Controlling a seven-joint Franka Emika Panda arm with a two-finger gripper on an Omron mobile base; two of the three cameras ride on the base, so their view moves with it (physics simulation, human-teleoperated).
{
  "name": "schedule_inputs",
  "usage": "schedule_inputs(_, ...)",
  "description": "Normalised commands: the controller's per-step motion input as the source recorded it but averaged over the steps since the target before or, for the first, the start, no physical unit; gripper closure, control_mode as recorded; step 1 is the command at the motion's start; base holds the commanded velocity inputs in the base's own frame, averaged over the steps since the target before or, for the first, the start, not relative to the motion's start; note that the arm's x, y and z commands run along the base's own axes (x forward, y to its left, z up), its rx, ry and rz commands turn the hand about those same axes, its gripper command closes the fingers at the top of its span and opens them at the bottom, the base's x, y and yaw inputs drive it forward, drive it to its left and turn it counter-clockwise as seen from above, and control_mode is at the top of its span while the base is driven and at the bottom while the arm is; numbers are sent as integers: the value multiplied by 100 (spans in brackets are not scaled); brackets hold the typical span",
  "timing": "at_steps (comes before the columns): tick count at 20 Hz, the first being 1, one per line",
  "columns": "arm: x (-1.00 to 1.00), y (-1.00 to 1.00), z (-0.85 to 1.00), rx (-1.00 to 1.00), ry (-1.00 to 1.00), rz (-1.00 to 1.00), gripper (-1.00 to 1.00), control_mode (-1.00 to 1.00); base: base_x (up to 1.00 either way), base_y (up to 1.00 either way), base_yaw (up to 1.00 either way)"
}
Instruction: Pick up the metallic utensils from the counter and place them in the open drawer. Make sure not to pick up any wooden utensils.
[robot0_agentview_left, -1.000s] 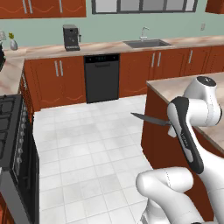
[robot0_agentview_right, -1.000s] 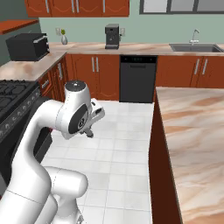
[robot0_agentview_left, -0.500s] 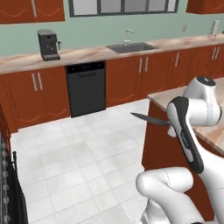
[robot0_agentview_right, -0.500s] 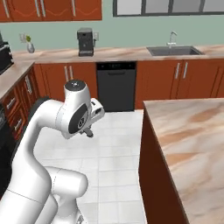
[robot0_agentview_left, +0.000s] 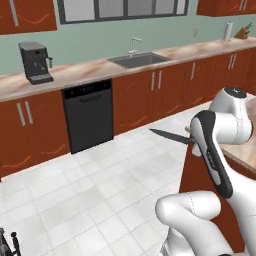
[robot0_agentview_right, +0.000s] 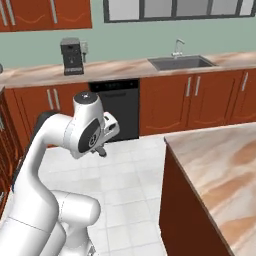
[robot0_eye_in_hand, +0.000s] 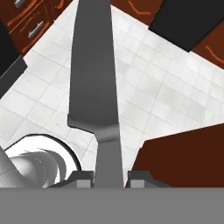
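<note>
Even, shadowless rendered light fills the kitchen, bright on the white floor tiles (robot0_agentview_left: 90, 190) and flat across the wall above the sink (robot0_agentview_left: 135, 60). No glare marks the window (robot0_agentview_left: 125, 7). Edges look soft and slightly pixelated in both base views. In the hand view the knife (robot0_eye_in_hand: 94, 78) blade looms large, uniformly grey, faintly shaded toward its lower end.

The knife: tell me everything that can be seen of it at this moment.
The knife has a long, flat, dull grey blade like matte metal, widest at the heel, then stepping in to a narrow neck. The gripper is shut on that neck, a finger tip on each side; the handle is hidden. In the hand view the blade points away along the gripper, over the white tiled floor. In the left base view it sticks out level from the arm, in the air beside the island's red-brown base, touching nothing else.
</note>
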Motion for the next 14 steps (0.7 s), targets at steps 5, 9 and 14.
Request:
schedule_inputs(5,0,0,0,0,0,0,100,100,100,60,-39)
schedule_inputs(9,0,0,0,0,0,0,100,100,100,44,-47)
schedule_inputs(14,0,0,0,0,0,0,100,100,100,52,-47)
